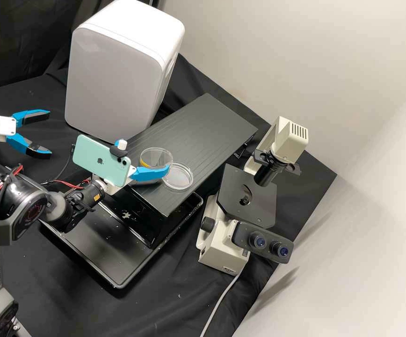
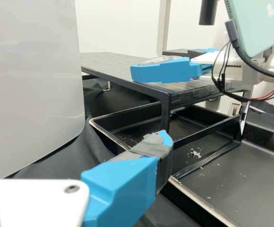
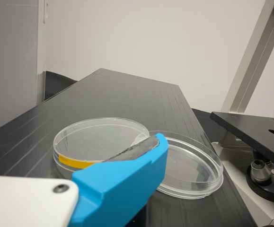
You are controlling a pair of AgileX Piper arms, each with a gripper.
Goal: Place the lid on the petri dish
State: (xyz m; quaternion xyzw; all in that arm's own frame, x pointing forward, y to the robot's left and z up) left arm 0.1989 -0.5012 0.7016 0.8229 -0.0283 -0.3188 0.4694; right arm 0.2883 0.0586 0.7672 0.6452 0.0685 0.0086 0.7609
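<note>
**Lid waits beside its dish.** On a black ribbed shelf [image 1: 203, 126] raised over a black tray [image 1: 114, 262], a clear petri dish [image 3: 96, 139] with a yellow strip on its wall sits open. Its lid [image 3: 189, 163] lies flat just beside it.

The right gripper [image 1: 152, 171], with a mint-green phone [image 1: 101, 160] mounted behind it, reaches low over the shelf's near end. One blue finger [image 3: 127, 172] shows, its grey pad [image 3: 129, 152] bare and pressed on nothing, so the fingers stand apart; the second is hidden. The fingertip points at the spot where the two rims come together, with the dish to one side of it and the lid to the other. Whether finger and dish touch cannot be told, nor whether the rims do.

Beyond the fingertip a long stretch of shelf runs open toward the pale wall. On the lid's side the shelf's edge is close, and past it stands a white microscope [image 1: 245, 220] with a black stage. On the dish's side a white rounded cabinet [image 1: 119, 70] rises beside the shelf's back corner.

The left gripper [image 1: 48, 132] hangs well apart from dish and lid, over the black cloth [image 1: 175, 299], its two blue fingers spread wide. Ahead of them lie the cabinet's flank, the tray's rim and the shelf's upright leg [image 2: 165, 111]. The right arm's finger shows above the shelf, farther off.
</note>
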